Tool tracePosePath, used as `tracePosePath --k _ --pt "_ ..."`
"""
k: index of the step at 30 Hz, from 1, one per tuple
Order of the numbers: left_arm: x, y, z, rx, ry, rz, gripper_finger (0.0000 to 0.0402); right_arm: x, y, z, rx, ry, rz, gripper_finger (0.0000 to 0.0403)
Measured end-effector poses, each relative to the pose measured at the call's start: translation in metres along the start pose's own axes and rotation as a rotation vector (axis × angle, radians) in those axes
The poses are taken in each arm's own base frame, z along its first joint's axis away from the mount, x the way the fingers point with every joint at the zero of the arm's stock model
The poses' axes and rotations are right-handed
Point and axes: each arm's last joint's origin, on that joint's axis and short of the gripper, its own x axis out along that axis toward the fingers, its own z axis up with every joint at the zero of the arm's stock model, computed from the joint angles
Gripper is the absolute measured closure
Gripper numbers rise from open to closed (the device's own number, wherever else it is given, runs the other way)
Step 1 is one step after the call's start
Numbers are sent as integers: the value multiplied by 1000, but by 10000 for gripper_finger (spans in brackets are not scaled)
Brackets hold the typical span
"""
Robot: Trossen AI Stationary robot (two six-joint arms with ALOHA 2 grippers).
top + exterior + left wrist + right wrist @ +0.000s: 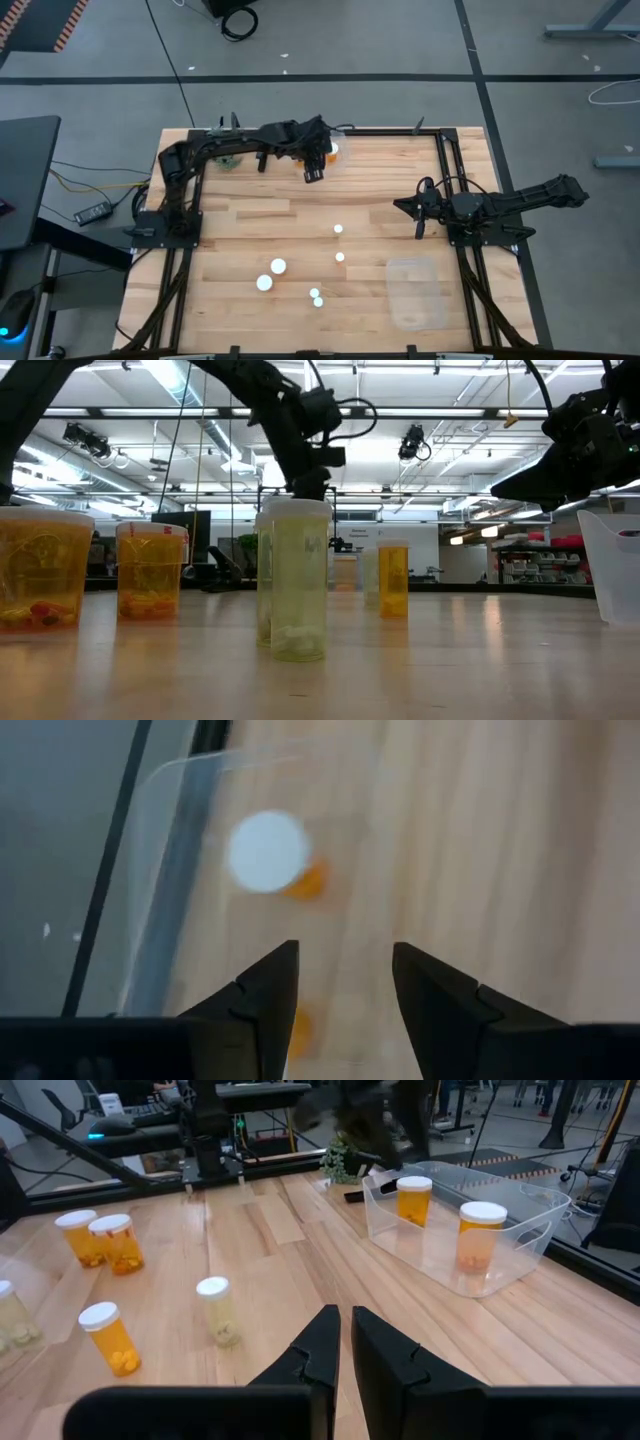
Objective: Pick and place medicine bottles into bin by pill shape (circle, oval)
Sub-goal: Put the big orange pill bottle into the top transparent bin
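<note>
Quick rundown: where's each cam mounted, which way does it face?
High: overhead, straight down; both arms, wooden table.
Low: tabletop height, level across; arms above.
Left wrist: looks down past the open left tool into the clear plastic bin.
Right wrist: looks across the table past the shut right tool.
Shared: that bin with orange white-capped bottles shows in both wrist views.

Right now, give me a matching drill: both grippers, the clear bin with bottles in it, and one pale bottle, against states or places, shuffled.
Things:
1. left gripper
2. right gripper
3. clear bin
4. pale bottle

States or places:
A. fingers shut, nothing held
B. holds two orange bottles
C. fingers apart, empty, above the clear bin
D. stands upright on the table, outside the bin

Pairs: 1-C, 2-A, 3-B, 4-D
</note>
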Motion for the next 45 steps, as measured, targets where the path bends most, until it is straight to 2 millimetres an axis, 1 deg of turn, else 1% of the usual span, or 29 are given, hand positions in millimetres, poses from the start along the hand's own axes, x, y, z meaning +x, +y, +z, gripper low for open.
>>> tracePosePath --k 5,9,13,19,26,29,32,37,45 --pt "-19 -27 9 46 -41 -32 230 0 0 0 0 0 0 366" --pt "-29 -54 10 76 -45 -88 230 0 0 0 -1 3 0 366" --pt "-34 -85 2 107 25 -142 230 1 0 -1 -4 9 -1 366" --pt "-49 -129 -7 155 121 -201 230 1 0 -2 -9 17 -3 366" --pt "-64 -167 -19 175 202 -214 230 1 0 -2 -9 17 -3 366" --pt "-74 -179 -27 205 250 -159 230 1 0 -1 -8 17 -3 366" --pt "-85 -187 -34 218 278 -95 230 1 0 -2 -9 17 -3 366" --pt "-106 -194 -41 193 240 -73 230 1 0 -1 -8 17 -3 366" --pt "-125 -203 -72 76 216 -61 230 1 0 -2 -9 18 -3 366"
